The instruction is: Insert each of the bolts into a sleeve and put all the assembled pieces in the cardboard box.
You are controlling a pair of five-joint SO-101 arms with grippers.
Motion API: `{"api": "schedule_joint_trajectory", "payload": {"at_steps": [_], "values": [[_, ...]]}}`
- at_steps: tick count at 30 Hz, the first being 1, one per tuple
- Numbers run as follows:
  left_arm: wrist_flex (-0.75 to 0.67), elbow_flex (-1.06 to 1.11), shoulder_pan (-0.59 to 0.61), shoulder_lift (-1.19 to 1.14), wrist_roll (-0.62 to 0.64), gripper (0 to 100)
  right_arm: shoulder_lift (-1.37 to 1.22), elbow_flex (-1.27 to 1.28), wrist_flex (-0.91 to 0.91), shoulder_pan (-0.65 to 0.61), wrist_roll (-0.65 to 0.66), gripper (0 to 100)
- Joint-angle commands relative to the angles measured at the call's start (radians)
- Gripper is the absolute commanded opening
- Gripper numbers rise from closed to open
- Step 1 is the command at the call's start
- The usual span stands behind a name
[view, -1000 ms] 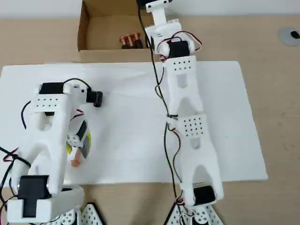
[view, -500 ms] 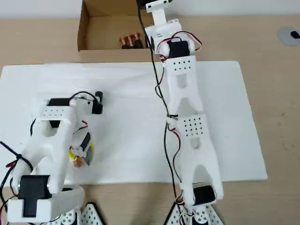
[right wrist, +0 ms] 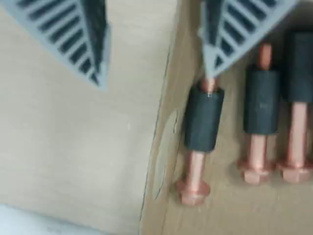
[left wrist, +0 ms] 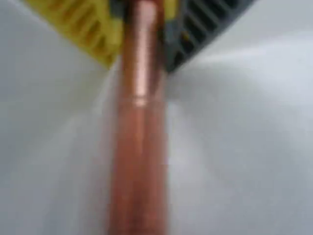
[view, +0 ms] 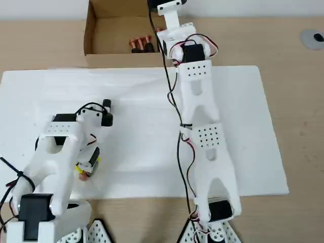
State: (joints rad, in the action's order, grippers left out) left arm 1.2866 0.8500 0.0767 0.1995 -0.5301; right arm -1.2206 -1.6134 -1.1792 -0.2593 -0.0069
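Left pincer (left wrist: 144, 24): pinching bolt (left wrist: 139, 147) near tabletop's (view: 298, 101) front-left corner, needing firm, straight hold for sleeving. Right pincer (right wrist: 154, 44): hanging spread over cardboard box (view: 121, 59) rim at far edge, assembled pieces (right wrist: 203, 122) lying inside.

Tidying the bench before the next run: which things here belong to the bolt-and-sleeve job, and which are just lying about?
Job: copper bolt in left gripper; four sleeved bolts; cardboard box; right gripper.
Lying about: white sheet; grey disc.
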Motion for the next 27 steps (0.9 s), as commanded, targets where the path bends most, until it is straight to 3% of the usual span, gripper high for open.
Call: {"api": "schedule_joint_trajectory", "payload": {"at_steps": [1, 5, 12, 16, 20, 27], "values": [[-0.087, 0.012, -0.002, -0.007, -0.006, 1, 0.107, -0.053, -0.018, -0.010, -0.011, 16.4], [0.006, -0.074, -0.006, -0.005, -0.048, 1, 0.110, -0.053, -0.020, -0.010, -0.011, 16.4], [0.339, -0.474, -0.003, -0.005, -0.315, 1, 0.111, -0.053, -0.020, -0.015, -0.011, 16.4], [0.460, -0.664, -0.002, -0.005, -0.516, 1, 0.111, -0.053, -0.020, -0.016, -0.012, 16.4], [0.466, -0.717, 0.026, -0.010, -0.683, 1, 0.113, -0.053, -0.023, -0.016, -0.012, 16.4], [0.463, -0.603, 0.129, -0.016, -1.123, 1, 0.113, -0.054, -0.101, -0.012, -0.012, 16.4]]}}
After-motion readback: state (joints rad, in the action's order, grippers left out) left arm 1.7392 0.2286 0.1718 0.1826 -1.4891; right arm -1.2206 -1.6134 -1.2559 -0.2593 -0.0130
